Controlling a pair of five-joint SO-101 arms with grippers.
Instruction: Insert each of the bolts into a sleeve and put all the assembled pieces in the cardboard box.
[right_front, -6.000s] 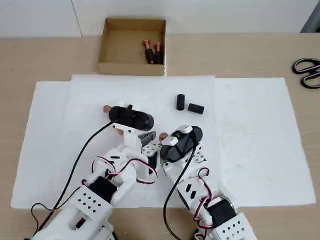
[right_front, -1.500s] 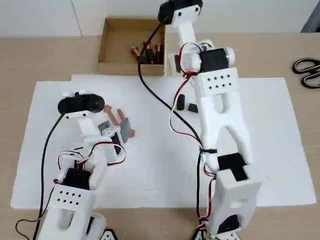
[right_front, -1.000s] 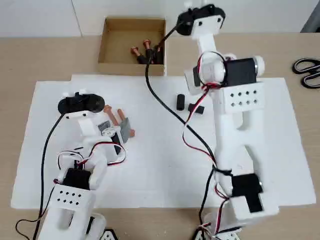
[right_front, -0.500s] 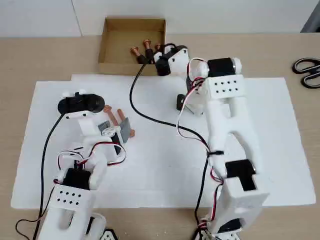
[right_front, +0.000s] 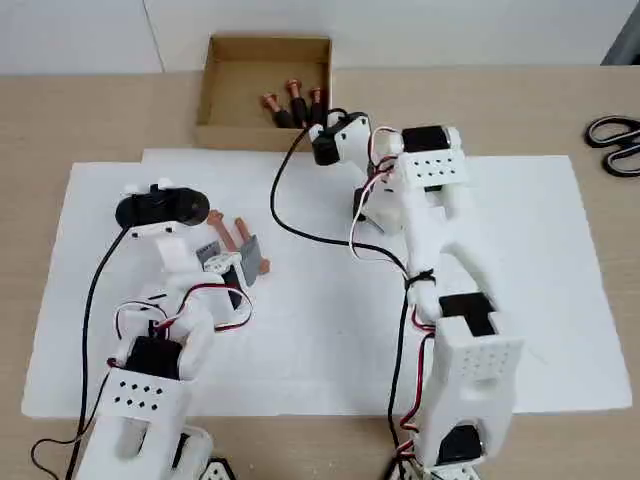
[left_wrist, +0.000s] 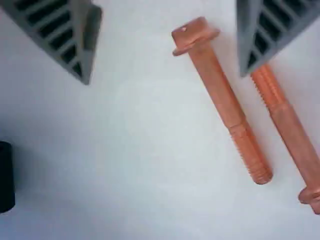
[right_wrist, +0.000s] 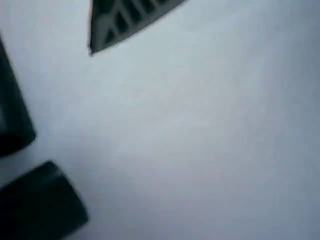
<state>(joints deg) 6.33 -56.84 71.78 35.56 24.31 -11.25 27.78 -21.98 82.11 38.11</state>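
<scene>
Left gripper (left_wrist: 165, 72) hangs wide open over two bolts (left_wrist: 222, 107); right gripper (right_front: 370, 205) sits by the sleeves (right_wrist: 42, 205), and I can't tell its grip.

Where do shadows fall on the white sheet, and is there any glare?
Left wrist view: faint soft shadows beside the bolts and the sleeve; right wrist view: a soft shadow around the sleeves; high view: even light, no glare on the sheet.
</scene>
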